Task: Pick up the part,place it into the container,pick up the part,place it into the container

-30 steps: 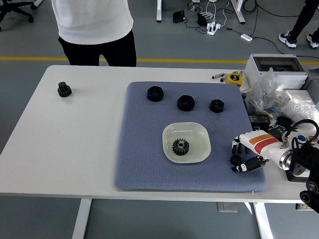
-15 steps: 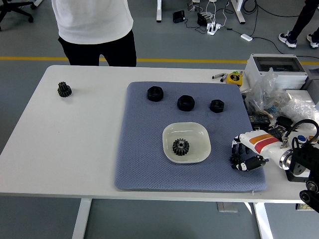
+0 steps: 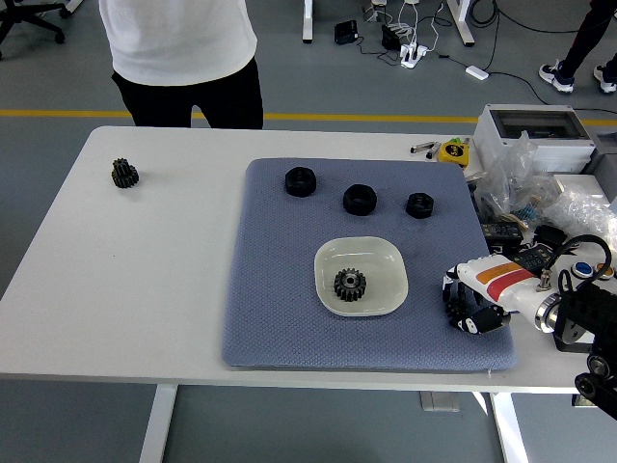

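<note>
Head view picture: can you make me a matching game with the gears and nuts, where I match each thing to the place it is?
Things:
1. Dark metal gear with a shiny centre
2. Dark toothed gear that sits alone
3. Three black hexagonal nuts
4. Robot's right hand

Places:
A. On the bare white table, far left
B. At the right edge of the blue-grey mat
C. Inside the pale square dish
D. In a row along the far part of the mat

Pairs: 1-C, 2-A, 3-D, 4-B
</note>
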You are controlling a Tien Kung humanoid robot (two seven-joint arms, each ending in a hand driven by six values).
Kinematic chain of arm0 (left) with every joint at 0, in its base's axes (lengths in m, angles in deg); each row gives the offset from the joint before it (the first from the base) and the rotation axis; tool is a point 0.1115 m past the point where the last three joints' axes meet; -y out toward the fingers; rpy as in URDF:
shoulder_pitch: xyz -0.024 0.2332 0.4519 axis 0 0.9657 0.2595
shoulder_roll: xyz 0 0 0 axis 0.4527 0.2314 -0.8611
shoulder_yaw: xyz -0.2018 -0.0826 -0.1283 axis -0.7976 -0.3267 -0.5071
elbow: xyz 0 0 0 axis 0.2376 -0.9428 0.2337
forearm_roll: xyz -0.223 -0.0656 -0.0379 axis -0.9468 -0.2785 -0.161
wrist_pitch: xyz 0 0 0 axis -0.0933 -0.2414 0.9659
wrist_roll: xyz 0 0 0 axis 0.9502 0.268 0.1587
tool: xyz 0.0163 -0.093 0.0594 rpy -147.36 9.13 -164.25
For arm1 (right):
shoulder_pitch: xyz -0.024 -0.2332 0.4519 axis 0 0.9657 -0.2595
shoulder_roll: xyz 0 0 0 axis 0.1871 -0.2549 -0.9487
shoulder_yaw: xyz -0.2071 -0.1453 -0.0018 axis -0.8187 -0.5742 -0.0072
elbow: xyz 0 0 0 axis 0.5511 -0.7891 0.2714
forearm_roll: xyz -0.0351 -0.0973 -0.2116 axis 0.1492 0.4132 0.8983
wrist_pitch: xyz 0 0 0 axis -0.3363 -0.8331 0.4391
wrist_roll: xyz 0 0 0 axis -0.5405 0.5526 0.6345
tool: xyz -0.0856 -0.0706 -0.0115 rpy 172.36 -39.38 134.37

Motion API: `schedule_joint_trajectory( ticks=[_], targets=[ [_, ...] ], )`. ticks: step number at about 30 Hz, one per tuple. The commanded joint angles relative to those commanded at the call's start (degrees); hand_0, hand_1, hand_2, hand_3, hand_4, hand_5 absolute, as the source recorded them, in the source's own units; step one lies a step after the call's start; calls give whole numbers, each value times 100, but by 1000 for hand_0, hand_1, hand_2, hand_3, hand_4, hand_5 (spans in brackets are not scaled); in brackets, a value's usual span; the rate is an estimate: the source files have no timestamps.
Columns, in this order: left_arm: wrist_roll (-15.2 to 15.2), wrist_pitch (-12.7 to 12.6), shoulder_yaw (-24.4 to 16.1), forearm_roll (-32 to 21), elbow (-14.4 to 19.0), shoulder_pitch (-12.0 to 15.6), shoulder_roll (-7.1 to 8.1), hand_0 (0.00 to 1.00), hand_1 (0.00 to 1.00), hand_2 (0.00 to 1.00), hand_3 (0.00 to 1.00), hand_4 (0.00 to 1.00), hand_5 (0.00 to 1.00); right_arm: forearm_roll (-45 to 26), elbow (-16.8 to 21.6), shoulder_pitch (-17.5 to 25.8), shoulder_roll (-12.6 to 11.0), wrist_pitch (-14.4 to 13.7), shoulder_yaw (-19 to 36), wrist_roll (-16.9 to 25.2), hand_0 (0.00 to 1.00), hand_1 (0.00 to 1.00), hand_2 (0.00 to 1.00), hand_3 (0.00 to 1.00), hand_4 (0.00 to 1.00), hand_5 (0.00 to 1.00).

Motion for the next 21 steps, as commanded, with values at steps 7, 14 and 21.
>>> schedule_joint_trajectory(
  ticks=[7,14,21],
  targets=[
    [10,-5,13,-27,-3,-18,6,634,616,607,553,594,511,3,-8,-15,-16,41,25,-24,61,196,303,482,748,126],
    [18,-9,30,-57,-3,-23,8,632,615,607,553,595,511,-14,51,-32,-29,54,54,-35,60,198,308,477,738,120],
    [19,-10,31,-65,-4,-26,7,633,616,607,553,596,512,33,298,-102,-47,69,173,-98,55,192,303,474,734,124]
  ],
)
